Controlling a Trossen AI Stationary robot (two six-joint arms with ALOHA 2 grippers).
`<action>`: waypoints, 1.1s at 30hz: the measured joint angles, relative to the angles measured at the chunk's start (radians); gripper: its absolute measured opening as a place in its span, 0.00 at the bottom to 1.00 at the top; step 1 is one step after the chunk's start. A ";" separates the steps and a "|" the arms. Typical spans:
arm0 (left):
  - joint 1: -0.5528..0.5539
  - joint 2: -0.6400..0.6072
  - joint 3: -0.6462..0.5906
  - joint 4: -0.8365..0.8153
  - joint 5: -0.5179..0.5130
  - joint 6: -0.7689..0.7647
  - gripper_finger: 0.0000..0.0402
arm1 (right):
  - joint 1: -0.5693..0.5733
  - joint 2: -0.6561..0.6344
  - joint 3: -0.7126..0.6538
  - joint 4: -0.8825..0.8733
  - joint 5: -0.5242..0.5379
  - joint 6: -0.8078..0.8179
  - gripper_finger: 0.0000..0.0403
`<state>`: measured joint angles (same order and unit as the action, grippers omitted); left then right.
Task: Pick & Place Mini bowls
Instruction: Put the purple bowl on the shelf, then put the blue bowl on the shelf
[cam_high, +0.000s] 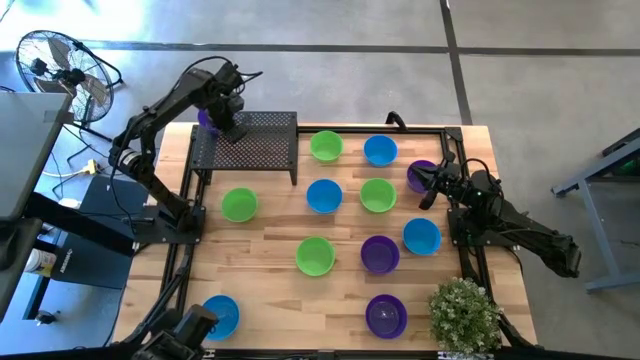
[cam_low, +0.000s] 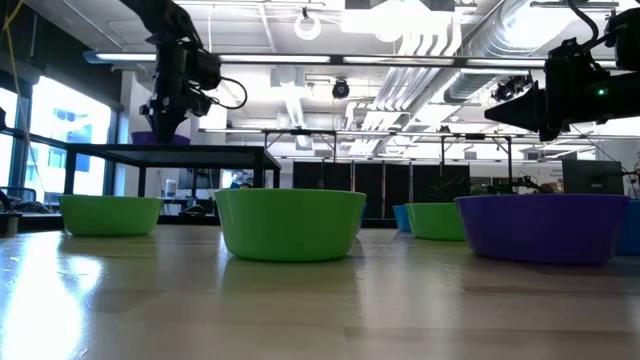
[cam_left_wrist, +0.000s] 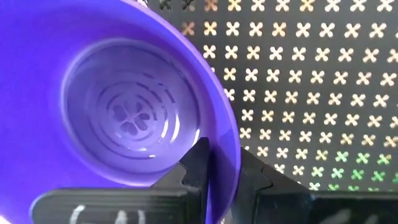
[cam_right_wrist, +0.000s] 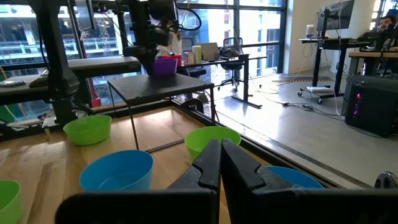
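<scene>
Bright, even light fills the room, from ceiling lamps (cam_low: 420, 40) that blow out white in the low view and daylight through tall windows (cam_right_wrist: 205, 31). The worktop (cam_low: 300, 310) shines with soft glare. The purple bowl (cam_left_wrist: 124, 106) just ahead of the left tool (cam_left_wrist: 221, 177) looks blurred and glossy.

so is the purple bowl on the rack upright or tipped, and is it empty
Upright and empty. The purple bowl sits mouth up on the black mesh rack, its bare ribbed bottom showing, with the left gripper fingers straddling its rim.
</scene>
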<state>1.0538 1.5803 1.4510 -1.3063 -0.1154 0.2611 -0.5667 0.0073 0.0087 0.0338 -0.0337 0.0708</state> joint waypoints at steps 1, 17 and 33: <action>0.000 0.000 0.010 -0.005 0.000 0.000 0.11 | 0.000 0.000 0.000 0.000 0.000 0.000 0.00; 0.000 -0.007 0.204 -0.130 -0.003 -0.007 0.35 | 0.000 0.000 0.000 0.000 0.000 0.000 0.00; -0.379 -0.338 0.123 0.233 -0.010 -0.162 0.04 | 0.000 0.000 0.000 0.000 0.000 0.000 0.00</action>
<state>0.6747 1.2425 1.5735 -1.0737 -0.1249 0.0994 -0.5667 0.0072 0.0086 0.0337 -0.0338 0.0710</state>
